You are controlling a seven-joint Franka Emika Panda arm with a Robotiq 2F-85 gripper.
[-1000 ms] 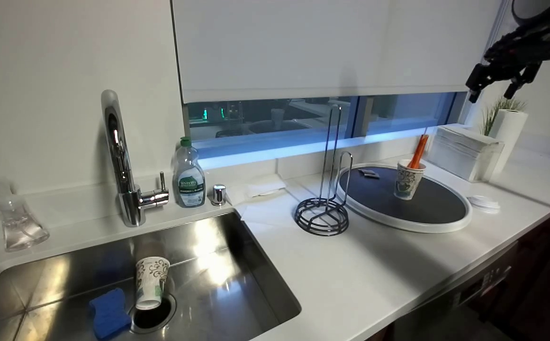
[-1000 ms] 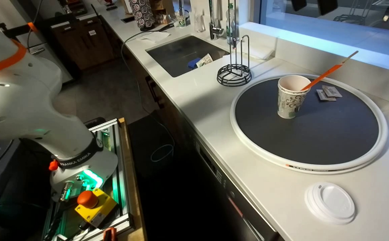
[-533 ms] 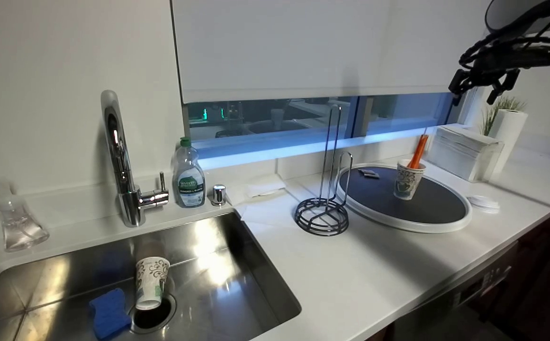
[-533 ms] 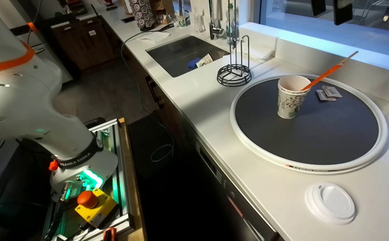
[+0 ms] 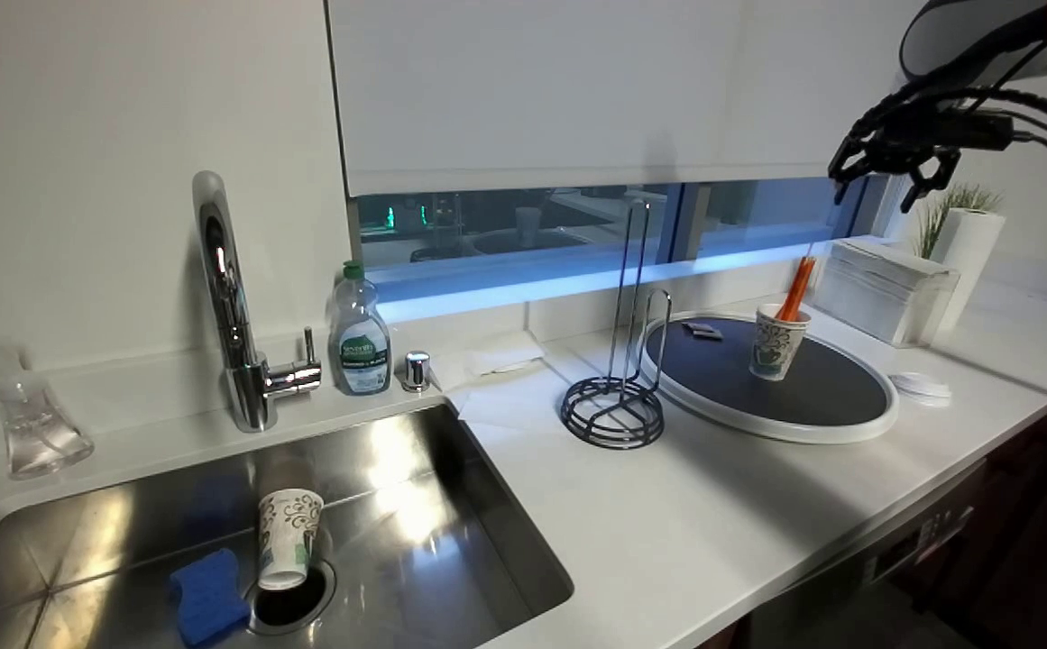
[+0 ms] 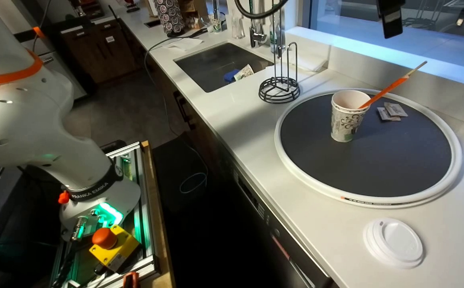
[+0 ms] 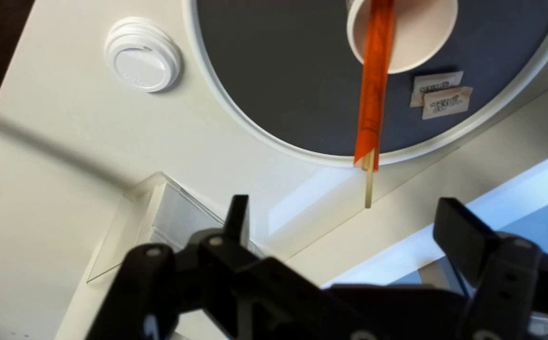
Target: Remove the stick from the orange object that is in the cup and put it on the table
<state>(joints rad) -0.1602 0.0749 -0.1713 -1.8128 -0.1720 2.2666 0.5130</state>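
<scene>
Gripper (image 7: pixel 343 212) spread wide, air b/w it & thin stick (image 7: pixel 368 189)! Glossy orange sleeve (image 7: pixel 375 85) leans in paper cup (image 6: pixel 345 125), inside rd. tray rim (image 6: pixel 411 201).

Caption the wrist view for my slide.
End effector open, short of the wooden stick jutting from the orange wrapper in a paper cup.

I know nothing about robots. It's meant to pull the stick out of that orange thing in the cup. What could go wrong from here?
The stick is thin and only a short end shows, so the open gripper could miss it. Or it might pinch the orange sleeve too and lift both together. And the cup stands on the round tray with nothing visibly bracing it, the sleeve leaning out over its rim, so a sideways tug might tip it.
</scene>
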